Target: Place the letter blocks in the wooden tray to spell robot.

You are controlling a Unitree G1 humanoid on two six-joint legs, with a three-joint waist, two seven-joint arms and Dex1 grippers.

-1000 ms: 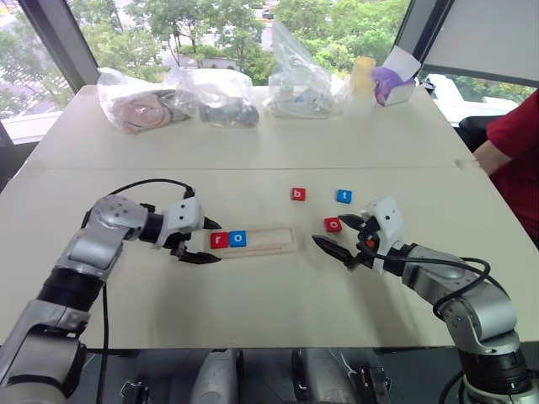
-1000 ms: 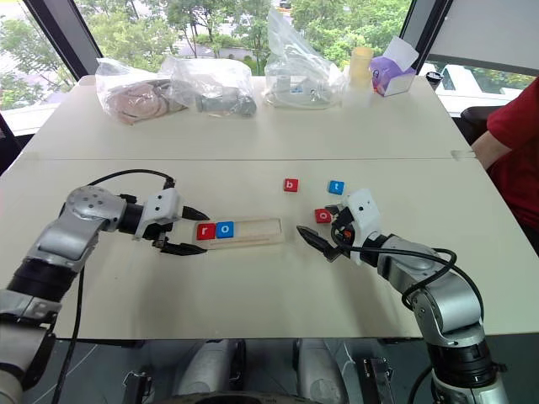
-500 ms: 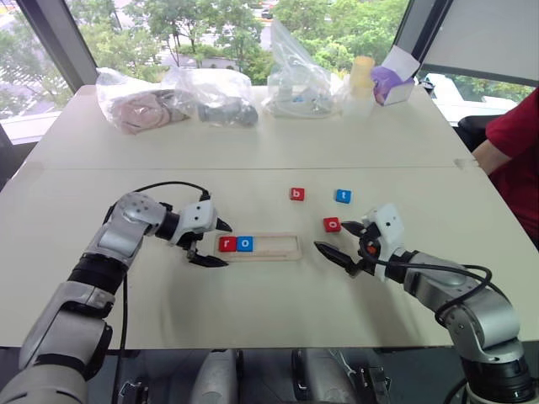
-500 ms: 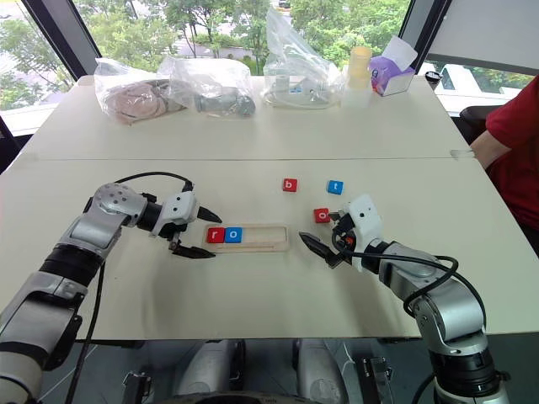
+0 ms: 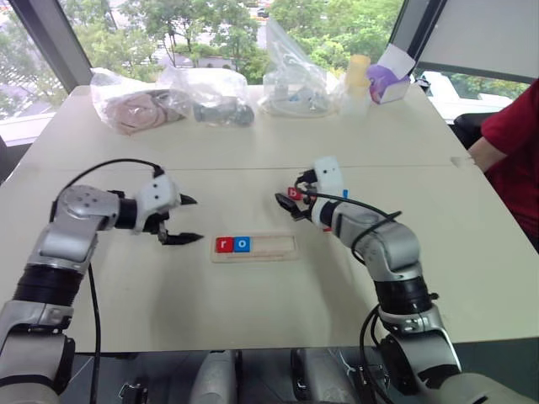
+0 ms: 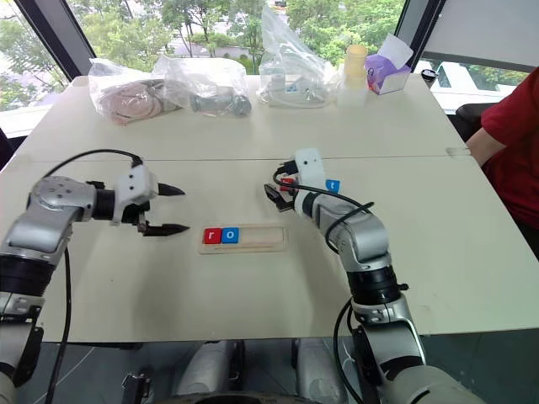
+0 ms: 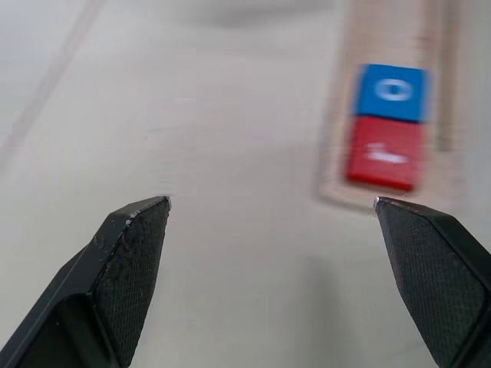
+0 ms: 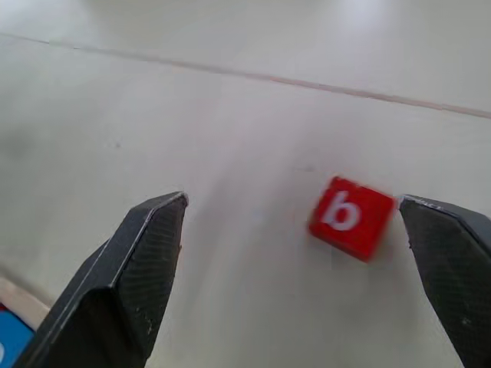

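Red b block point(image 8: 351, 217) lies between the right gripper's point(image 8: 295, 230) spread jaws, nearer one finger; left gripper point(image 7: 272, 207) gapes, empty.

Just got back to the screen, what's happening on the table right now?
Two letter blocks, the red r and the blue o, sit at the left end of the wooden tray. The left gripper hangs open, off the tray's left end, holding nothing. The right gripper is open with the red b block lying on the table between its fingers, not yet gripped.
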